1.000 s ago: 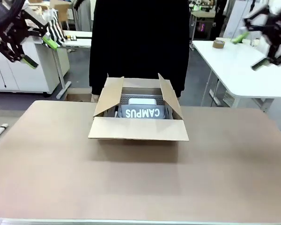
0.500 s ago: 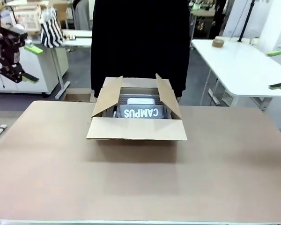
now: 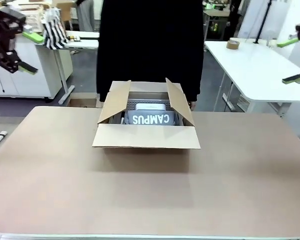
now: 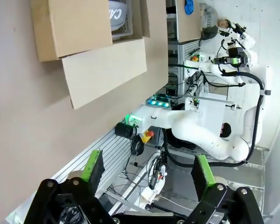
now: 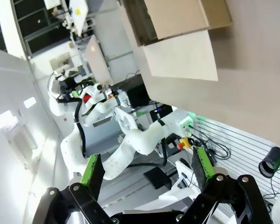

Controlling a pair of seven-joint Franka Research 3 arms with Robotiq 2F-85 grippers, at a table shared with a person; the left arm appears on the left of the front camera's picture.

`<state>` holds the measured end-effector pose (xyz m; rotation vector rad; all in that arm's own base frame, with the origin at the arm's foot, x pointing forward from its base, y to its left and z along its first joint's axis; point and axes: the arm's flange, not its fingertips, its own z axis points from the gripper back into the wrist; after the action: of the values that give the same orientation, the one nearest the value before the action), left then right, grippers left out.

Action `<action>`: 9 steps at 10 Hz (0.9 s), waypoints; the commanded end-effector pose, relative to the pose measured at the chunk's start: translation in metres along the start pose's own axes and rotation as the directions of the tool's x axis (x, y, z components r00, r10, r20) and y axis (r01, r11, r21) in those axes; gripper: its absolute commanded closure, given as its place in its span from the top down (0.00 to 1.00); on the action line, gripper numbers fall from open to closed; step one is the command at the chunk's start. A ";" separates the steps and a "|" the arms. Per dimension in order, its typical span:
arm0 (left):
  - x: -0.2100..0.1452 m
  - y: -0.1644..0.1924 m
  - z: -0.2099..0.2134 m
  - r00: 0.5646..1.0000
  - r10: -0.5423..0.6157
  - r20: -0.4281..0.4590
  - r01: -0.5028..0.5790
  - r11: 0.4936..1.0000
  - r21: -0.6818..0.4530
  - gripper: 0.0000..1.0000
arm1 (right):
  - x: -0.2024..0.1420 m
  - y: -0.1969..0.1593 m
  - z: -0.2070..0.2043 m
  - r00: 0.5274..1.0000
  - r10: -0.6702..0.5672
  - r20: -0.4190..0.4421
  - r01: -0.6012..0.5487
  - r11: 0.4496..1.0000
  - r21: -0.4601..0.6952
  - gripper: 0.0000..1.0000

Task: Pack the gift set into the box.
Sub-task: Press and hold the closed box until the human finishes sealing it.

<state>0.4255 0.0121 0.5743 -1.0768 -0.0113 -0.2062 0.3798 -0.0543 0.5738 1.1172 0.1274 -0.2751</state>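
The brown cardboard box (image 3: 146, 137) stands on the table's far middle, its flaps up and open. Inside lies the dark blue-grey gift set (image 3: 151, 119), printed "CAMPUS" in white. A person in black stands right behind the box. My left gripper (image 3: 28, 52) hangs open high at the far left, well away from the box. My right gripper (image 3: 289, 60) hangs open high at the far right. In the left wrist view the box (image 4: 81, 37) lies far beyond my open left gripper (image 4: 148, 172). The right wrist view has the box (image 5: 177, 32) far past the open right gripper (image 5: 148, 173).
The tan table (image 3: 150, 200) stretches wide in front of the box. A white side table (image 3: 255, 75) with a tape roll (image 3: 233, 46) stands at the back right. Shelves and a striped bag (image 3: 55, 30) are at the back left.
Both arms have drawn outward from the box; the left gripper shifted toward the left edge, the right to the right edge. The box stayed in place.
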 end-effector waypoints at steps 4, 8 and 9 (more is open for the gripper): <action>-0.003 0.008 -0.004 1.000 0.014 0.001 -0.014 1.000 0.018 1.00 | -0.001 -0.003 0.005 1.000 -0.017 -0.008 0.017 1.000 -0.008 1.00; -0.003 0.008 -0.004 1.000 0.014 0.001 -0.014 1.000 0.018 1.00 | -0.001 -0.003 0.005 1.000 -0.017 -0.008 0.017 1.000 -0.008 1.00; -0.003 0.008 -0.004 1.000 0.014 0.001 -0.014 1.000 0.018 1.00 | -0.001 -0.003 0.005 1.000 -0.017 -0.008 0.017 1.000 -0.008 1.00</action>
<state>0.4276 0.0135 0.5670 -1.0789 -0.0011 -0.1930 0.3791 -0.0587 0.5717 1.1171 0.1321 -0.2846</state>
